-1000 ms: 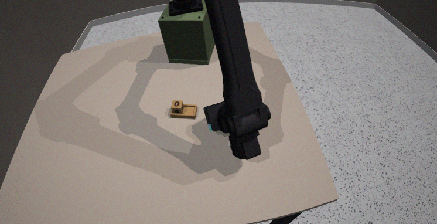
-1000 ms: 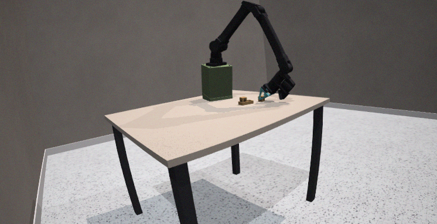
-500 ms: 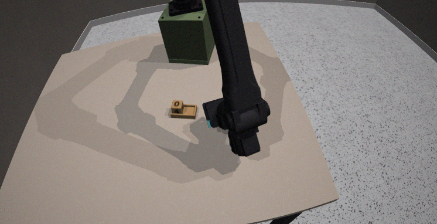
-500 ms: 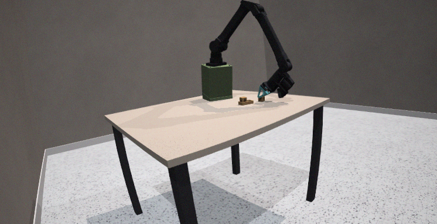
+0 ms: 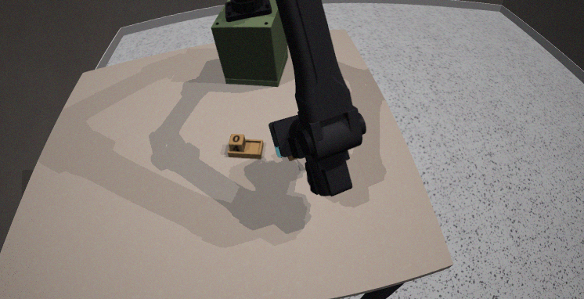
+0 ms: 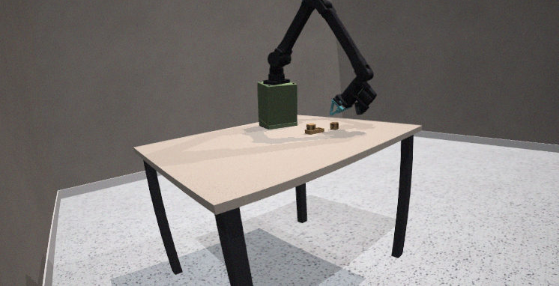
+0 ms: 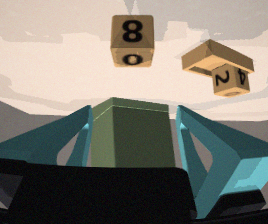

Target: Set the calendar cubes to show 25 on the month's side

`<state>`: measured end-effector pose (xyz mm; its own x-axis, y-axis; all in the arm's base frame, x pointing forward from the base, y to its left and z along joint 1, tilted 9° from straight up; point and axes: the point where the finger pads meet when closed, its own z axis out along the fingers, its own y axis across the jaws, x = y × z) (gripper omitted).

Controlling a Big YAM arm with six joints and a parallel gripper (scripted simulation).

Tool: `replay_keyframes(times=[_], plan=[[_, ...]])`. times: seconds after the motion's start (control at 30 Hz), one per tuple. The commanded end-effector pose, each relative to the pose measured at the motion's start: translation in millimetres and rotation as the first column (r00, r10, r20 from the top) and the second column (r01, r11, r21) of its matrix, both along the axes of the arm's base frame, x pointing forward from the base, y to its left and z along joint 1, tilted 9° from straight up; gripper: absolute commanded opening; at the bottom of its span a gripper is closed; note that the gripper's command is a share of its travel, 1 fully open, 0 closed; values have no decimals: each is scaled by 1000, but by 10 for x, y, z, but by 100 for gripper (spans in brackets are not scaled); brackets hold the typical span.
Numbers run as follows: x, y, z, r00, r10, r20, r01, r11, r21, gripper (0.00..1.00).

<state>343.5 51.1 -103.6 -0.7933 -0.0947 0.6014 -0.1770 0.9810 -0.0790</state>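
The tray (image 5: 253, 156) (image 6: 314, 131) (image 7: 210, 54) lies flat on the table. One cube (image 5: 236, 143) (image 6: 311, 126) (image 7: 229, 81) sits in its left end in the top view, 0 on top; the wrist view shows 2 and 4 on its sides. The other end of the tray is empty. The second cube (image 6: 333, 126) (image 7: 132, 40) stands on the table beside the tray, with 8 on a side and 0 on top in the wrist view. The arm mostly hides it in the top view. My gripper (image 7: 134, 112) (image 6: 332, 111) is open and empty above this loose cube. No month name is readable.
The green base block (image 5: 251, 53) (image 6: 277, 104) (image 7: 140, 135) stands behind the tray. The black arm (image 5: 316, 52) (image 6: 346, 37) reaches over the table (image 5: 122, 231) (image 6: 210, 178), to the right of the tray in the top view.
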Motion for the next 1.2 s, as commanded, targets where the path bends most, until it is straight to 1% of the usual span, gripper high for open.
replay_keyframes(times=[0.0,0.07,0.17,0.2,0.27,0.37,0.43,0.5,0.67,0.73,0.8,0.87,0.93,0.97,1.0,1.03,1.17], plan=[[38,54,205,1000,0,17,0,1000,-1,66],[9,56,230,1000,1,13,-1,1000,-2,66],[19,62,242,1000,2,15,-2,1000,-1,66],[-24,53,121,1000,3,-17,-3,1000,-7,66],[-36,52,127,1000,3,-19,-3,1000,-7,66],[-7,56,136,1000,3,-3,-3,1000,-4,66],[59,71,212,998,7,55,-7,1000,8,66],[55,72,210,995,17,93,-19,1000,18,66],[47,64,215,970,32,239,-44,998,43,66],[47,64,215,970,32,239,-44,998,43,66],[48,39,218,961,27,277,-42,998,49,66],[47,45,220,956,27,290,-44,998,51,66],[-38,28,93,967,27,255,-40,998,45,66],[-39,29,93,966,28,259,-42,998,45,66],[28,43,191,954,29,298,-46,998,52,66],[43,50,216,947,30,321,-51,997,55,66],[32,64,210,904,35,426,-71,995,69,66]])
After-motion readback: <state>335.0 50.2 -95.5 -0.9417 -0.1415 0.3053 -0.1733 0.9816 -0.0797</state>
